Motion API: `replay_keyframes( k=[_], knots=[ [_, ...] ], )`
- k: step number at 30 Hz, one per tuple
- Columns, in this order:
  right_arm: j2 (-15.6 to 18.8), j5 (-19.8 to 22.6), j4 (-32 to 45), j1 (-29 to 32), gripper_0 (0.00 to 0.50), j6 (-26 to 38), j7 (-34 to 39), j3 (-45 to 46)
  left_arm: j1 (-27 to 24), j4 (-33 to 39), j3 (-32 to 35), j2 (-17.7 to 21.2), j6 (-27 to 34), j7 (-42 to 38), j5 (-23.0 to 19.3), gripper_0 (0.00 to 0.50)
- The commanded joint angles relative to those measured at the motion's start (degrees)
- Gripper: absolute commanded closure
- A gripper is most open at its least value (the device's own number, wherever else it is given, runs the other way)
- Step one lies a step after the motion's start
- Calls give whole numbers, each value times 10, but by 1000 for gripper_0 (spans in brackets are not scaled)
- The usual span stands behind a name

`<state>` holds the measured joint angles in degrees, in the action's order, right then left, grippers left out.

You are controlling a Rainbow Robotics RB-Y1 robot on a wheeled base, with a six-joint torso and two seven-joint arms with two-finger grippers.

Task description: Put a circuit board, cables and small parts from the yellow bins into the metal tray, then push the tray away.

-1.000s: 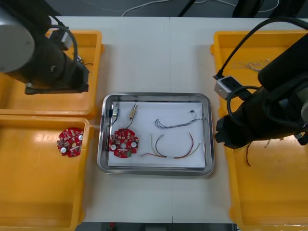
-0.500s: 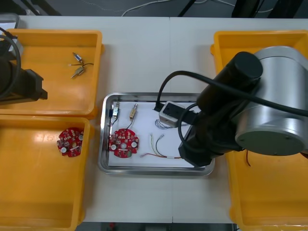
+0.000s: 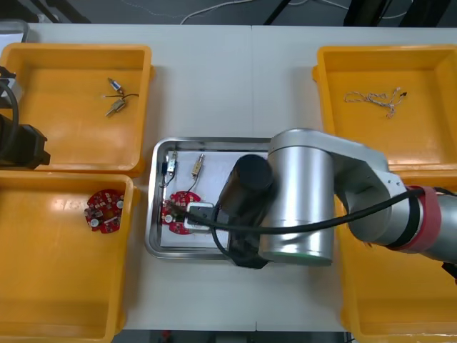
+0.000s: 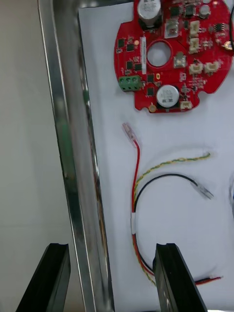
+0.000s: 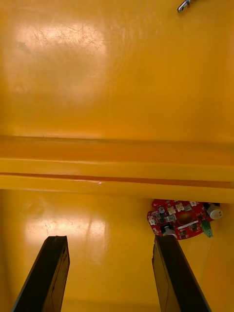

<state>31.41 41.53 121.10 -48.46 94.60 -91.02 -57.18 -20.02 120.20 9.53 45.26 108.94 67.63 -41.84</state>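
My right gripper (image 4: 112,279) is open and straddles the near rim of the metal tray (image 4: 73,146). One finger (image 4: 53,278) is over the table outside the rim, and the other is over the tray's white inside. Beyond the fingers lie a red and yellow cable (image 4: 137,195) and a round red circuit board (image 4: 170,53). In the front view my right arm (image 3: 300,200) hides most of the tray (image 3: 153,193). The board (image 3: 173,209) and two small metal parts (image 3: 198,166) show at its left. My left gripper (image 5: 109,278) hangs open over the left yellow bins.
Another circuit board (image 3: 103,211) lies in the near left bin (image 3: 43,286), also seen beyond the left fingers (image 5: 183,219). Small metal parts (image 3: 114,96) sit in the far left bin. A cable (image 3: 375,98) lies in the far right bin (image 3: 428,57).
My right arm has swung from the right bins across the tray to the middle of its near side. My left arm has drawn back to the table's left edge, uncovering the far left bin.
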Motion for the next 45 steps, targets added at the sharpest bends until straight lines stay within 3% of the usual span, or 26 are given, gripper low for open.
replay_keyframes(
  k=[1,13,25,45],
  knots=[
    [-24,-30,-11,-28,0,-25,-22,-61,13,18,34,22,-7,36,-6,0],
    [-44,-94,-29,-28,0,-42,-19,-139,16,16,54,22,-4,32,-2,0],
    [-81,-107,-79,-15,0,-43,-21,-140,16,15,54,22,-5,35,-3,0],
    [-72,-121,-85,9,0,-43,-24,-141,7,-7,54,22,11,51,-14,0]
  ],
)
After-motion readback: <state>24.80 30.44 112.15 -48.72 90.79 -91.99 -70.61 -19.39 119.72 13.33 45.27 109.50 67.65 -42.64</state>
